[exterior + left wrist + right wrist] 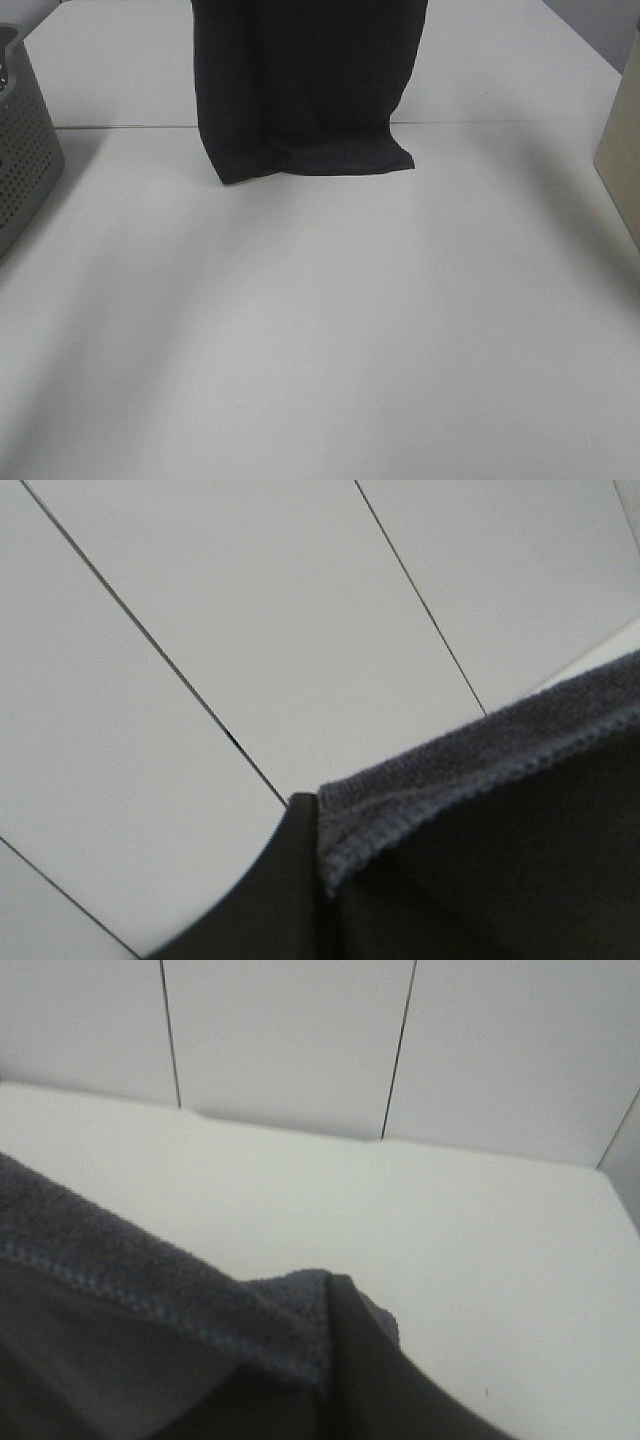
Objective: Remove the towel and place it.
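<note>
Towel: the towel hangs as a dark sheet at 12 o'clock in the high view. Its top runs out of frame, and its bottom hem appears to just touch the table, with the hem corner kicked out toward 4 o'clock.
Why it hangs so: I read it as held up by its two upper corners so the cloth falls flat and can be laid down without bunching.
Left gripper: the left gripper is clamped on the towel; one dark finger lies against the stitched hem at the corner.
Right gripper: the right gripper is likewise closed on the towel's other corner, hem and terry pile bunched beside its finger.
Basket: the grey perforated basket sits at 9 o'clock, well apart from the cloth, so the removal part looks done.
Other object: a beige panel stands at the 3 o'clock edge; I cannot tell what it is.
Step in hand: placing, as I judge it, with open table from the centre toward 6 o'clock to lay the towel on.
Risk: if I lower unevenly, the hem may fold under itself.
</note>
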You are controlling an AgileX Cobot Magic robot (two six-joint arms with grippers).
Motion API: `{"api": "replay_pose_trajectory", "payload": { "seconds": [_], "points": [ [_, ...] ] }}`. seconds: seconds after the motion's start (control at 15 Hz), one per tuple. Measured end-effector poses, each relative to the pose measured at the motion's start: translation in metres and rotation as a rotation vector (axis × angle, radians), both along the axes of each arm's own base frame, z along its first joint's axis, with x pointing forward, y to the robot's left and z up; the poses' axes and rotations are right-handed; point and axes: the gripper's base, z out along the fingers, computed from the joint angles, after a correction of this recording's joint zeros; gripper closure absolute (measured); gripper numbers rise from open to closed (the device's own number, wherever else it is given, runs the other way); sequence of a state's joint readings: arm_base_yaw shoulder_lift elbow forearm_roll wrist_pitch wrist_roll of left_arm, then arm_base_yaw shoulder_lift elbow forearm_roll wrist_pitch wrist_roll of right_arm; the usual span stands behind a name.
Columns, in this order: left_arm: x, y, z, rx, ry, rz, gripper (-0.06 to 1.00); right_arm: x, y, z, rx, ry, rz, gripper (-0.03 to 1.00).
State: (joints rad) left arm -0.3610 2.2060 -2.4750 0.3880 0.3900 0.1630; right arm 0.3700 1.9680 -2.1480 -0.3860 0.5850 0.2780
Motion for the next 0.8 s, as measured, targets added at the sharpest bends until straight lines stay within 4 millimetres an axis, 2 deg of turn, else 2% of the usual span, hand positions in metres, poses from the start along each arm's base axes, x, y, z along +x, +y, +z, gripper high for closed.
{"api": "replay_pose_trajectory", "payload": {
  "seconds": [0.13,0.2,0.27,0.4,0.53,0.8],
  "points": [
    [-0.013,0.001,0.002,0.011,0.142,-0.002,0.94,-0.012,-0.001,-0.002,0.002,0.120,0.029,0.96],
    [-0.036,0.005,0.016,-0.003,0.284,-0.034,0.94,-0.032,-0.005,0.013,0.015,0.190,0.052,0.96],
    [-0.043,0.007,0.019,-0.009,0.322,-0.041,0.94,-0.037,-0.006,0.016,0.017,0.205,0.057,0.96],
    [-0.069,0.009,0.029,-0.014,0.467,-0.068,0.94,-0.062,-0.012,0.030,0.016,0.281,0.085,0.96],
    [-0.090,0.012,0.034,-0.021,0.597,-0.099,0.94,-0.086,-0.016,0.037,-0.008,0.394,0.130,0.96],
    [-0.112,0.014,0.042,-0.109,0.687,-0.131,0.94,-0.109,-0.019,0.047,0.000,0.454,0.189,0.96]
  ]
}}
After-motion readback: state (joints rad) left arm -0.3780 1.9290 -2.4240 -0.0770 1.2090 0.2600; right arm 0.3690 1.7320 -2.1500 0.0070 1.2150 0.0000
